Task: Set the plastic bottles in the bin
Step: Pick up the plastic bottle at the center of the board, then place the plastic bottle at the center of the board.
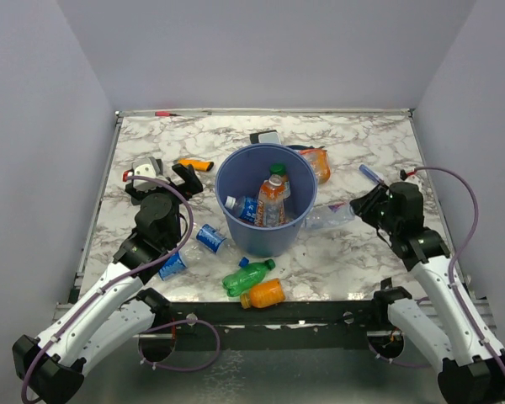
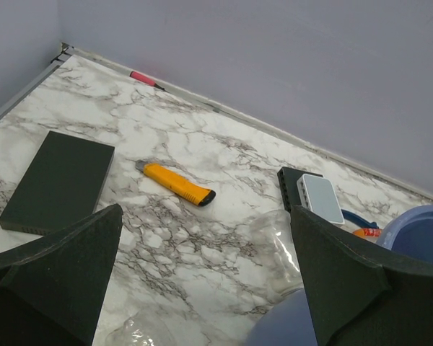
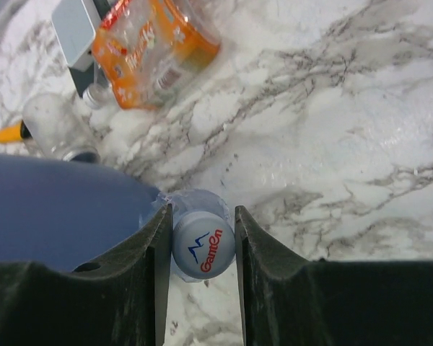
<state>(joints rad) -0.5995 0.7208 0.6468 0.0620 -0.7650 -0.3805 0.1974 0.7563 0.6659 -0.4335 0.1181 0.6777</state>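
The large round blue plastic bin stands in the middle of the white marble-patterned table. It holds three bottles: an orange-labelled bottle in front of one with a green cap, leaning upright, and a clear blue-labelled bottle to its left.

My right gripper is clamped on the white cap of a clear crumpled plastic bottle. That bottle is held above the table just beside the bin's right wall. My left gripper hangs left of the bin with its fingers wide apart, holding nothing.

Outside the bin, a green bottle and a small orange bottle lie together at the near edge. Two clear bottles with blue labels lie near left, by my left arm. An orange-wrapped bottle lies far right of the bin.

Only the right wrist view shows the blue and red print on the cap, with a finger pressed against each side, and an empty clear bottle lying by the bin's far side. Only the left wrist view shows a flat black box at the left. It also shows a yellow utility knife and a pale grey device farther right
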